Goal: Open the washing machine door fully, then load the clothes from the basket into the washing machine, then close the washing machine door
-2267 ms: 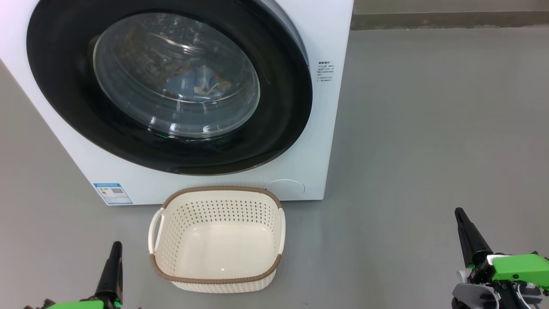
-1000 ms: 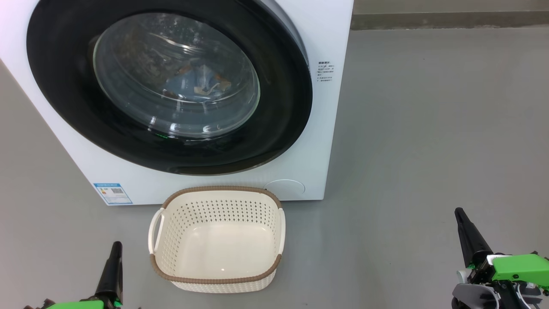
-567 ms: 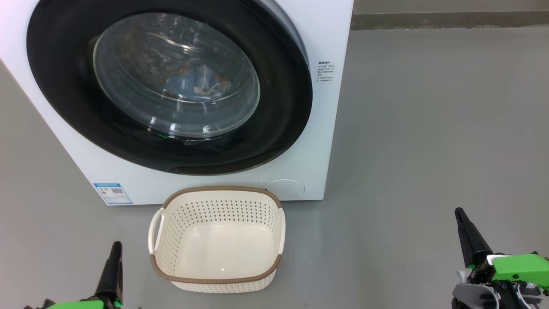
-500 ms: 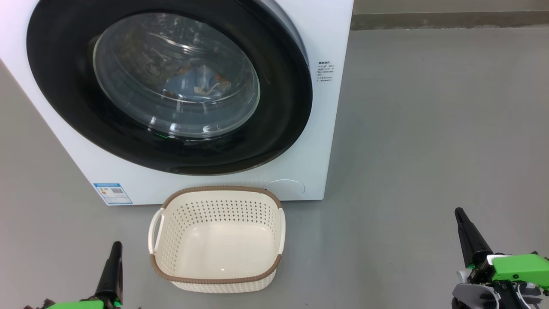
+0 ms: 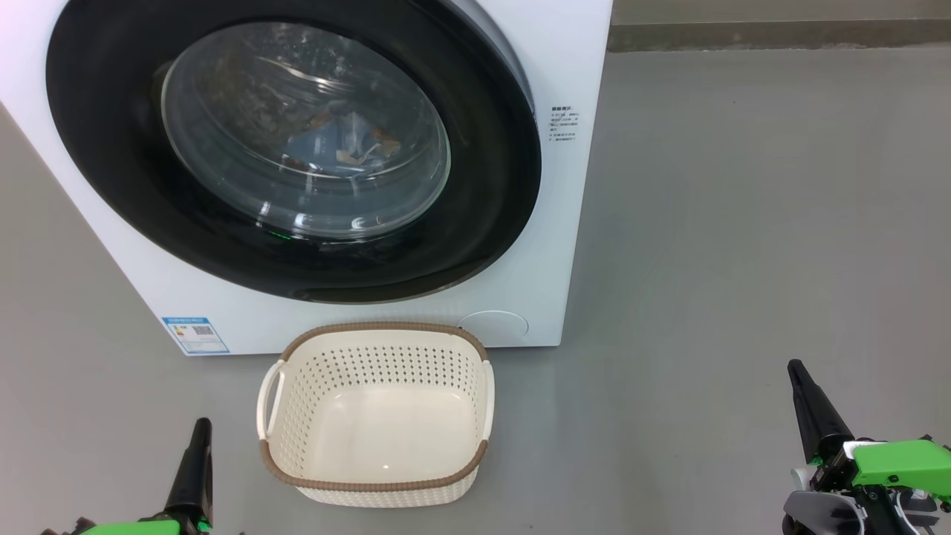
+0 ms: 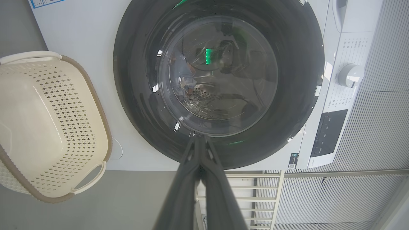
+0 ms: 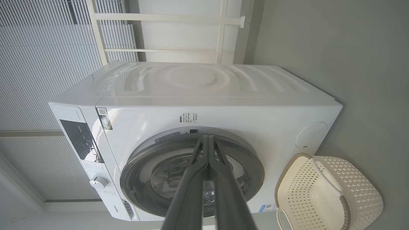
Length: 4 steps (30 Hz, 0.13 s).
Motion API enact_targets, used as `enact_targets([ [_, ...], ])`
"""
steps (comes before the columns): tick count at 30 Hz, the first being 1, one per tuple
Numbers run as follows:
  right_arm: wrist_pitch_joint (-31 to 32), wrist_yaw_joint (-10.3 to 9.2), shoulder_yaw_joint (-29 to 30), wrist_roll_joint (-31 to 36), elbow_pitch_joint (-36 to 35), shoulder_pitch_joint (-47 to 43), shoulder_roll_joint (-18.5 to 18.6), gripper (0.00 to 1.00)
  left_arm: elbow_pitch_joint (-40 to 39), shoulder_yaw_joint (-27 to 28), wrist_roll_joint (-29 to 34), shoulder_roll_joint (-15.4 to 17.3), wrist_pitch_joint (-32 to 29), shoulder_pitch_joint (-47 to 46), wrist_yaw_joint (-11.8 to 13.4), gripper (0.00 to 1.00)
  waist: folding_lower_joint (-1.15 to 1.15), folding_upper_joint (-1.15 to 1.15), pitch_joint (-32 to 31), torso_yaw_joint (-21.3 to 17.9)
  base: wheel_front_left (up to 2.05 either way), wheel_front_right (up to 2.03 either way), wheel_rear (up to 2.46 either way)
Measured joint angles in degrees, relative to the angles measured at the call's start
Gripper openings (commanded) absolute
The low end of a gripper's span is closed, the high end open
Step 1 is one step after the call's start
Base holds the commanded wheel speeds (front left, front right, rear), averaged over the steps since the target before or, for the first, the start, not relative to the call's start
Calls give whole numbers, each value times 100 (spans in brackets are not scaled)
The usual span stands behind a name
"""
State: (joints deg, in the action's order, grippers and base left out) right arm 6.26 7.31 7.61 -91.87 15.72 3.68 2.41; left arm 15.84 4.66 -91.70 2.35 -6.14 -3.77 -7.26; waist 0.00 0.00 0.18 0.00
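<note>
The washing machine [image 5: 572, 245] stands ahead with its round black door [image 5: 119, 148] slightly ajar. Through the glass window I see light blue clothes [image 5: 338, 141] with orange prints lying in the drum. The cream basket [image 5: 375, 487] sits on the floor below the door with nothing in it. My left gripper [image 5: 200, 427] is shut at the lower left, beside the basket. At the lower right, well away from the machine, my right gripper [image 5: 795, 368] is shut too. In each wrist view the fingers [image 6: 199, 140] [image 7: 207, 139] lie pressed together, pointing at the door [image 6: 134, 64] [image 7: 255, 166].
A grey floor [image 5: 743, 223] stretches to the right of the machine. A blue label [image 5: 195, 334] and a round white cover [image 5: 494, 325] sit low on the machine's front. A control panel with a knob [image 6: 350, 75] runs along the top, with a white frame [image 7: 220, 32] behind.
</note>
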Motion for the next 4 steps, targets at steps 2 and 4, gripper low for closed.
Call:
enact_targets([
  [2,0,0,0,0,0,0,0,0,0,0,0,0,0,0,0,0,0,0,0,0,0,0,0],
  [4,0,0,0,0,0,0,0,0,0,0,0,0,0,0,0,0,0,0,0,0,0,0,0],
])
